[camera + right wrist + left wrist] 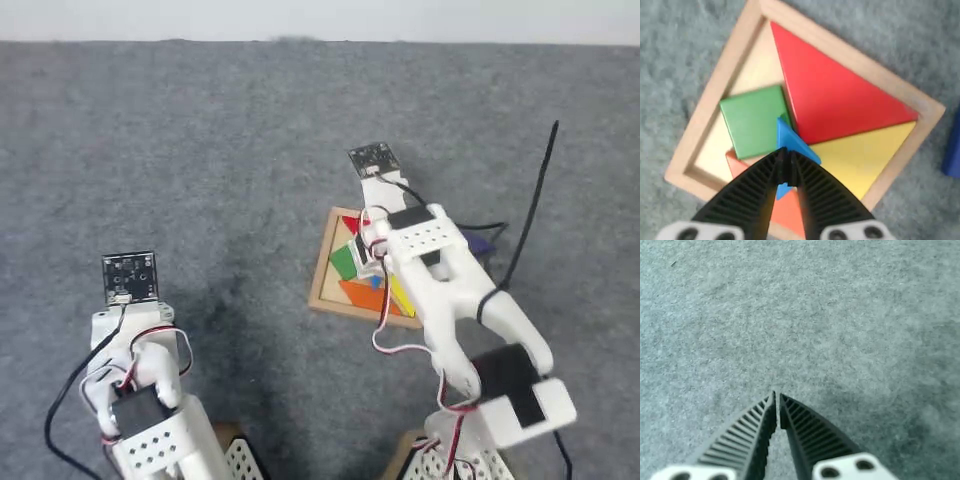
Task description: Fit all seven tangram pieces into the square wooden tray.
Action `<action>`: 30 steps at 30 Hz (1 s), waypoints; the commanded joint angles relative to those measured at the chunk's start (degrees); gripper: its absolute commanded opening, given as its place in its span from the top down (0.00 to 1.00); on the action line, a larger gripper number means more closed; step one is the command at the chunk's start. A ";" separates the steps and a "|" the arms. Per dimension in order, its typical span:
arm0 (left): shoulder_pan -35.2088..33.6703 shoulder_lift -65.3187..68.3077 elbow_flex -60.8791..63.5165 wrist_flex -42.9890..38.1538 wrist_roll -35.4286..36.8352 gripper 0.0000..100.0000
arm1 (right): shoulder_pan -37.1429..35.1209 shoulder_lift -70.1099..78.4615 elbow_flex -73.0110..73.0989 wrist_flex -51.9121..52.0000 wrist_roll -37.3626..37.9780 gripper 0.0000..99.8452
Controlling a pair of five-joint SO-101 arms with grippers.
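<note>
Whole thing sits on a grey felt-ish table. The left arm is parked well off to the side of the action, and its left gripper hangs over bare grey with the ribbed fingers pretty much together, just a sliver of a gap and nothing in them. The right arm is stretched out over the square wooden tray, which lies flat on the table. Inside the tray, the big red triangle fills one corner, the yellow triangle sits right against one of its short edges, and the green square touches the red one's other side, with some bare tray floor showing next to the green. An orange parallelogram peeks out just under the green square. The right gripper is shut on nothing, its tips on top of the small blue triangle, right about where the green, red and yellow meet. One dark blue piece lies outside the tray on the felt.
</note>
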 commanded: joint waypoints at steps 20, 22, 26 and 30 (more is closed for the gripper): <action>0.26 -0.79 -0.48 0.44 -0.79 0.98 | -4.53 15.69 -22.51 3.12 -4.40 0.99; 0.26 -0.79 -0.48 0.44 -0.79 0.98 | -4.35 15.08 -24.09 4.79 -4.57 0.99; 0.26 -0.79 -0.48 0.44 -0.79 0.98 | -4.62 9.10 -24.53 3.65 -5.89 0.99; 0.26 -0.79 -0.48 0.44 -0.79 0.98 | -4.18 1.54 -23.47 7.52 -6.15 0.99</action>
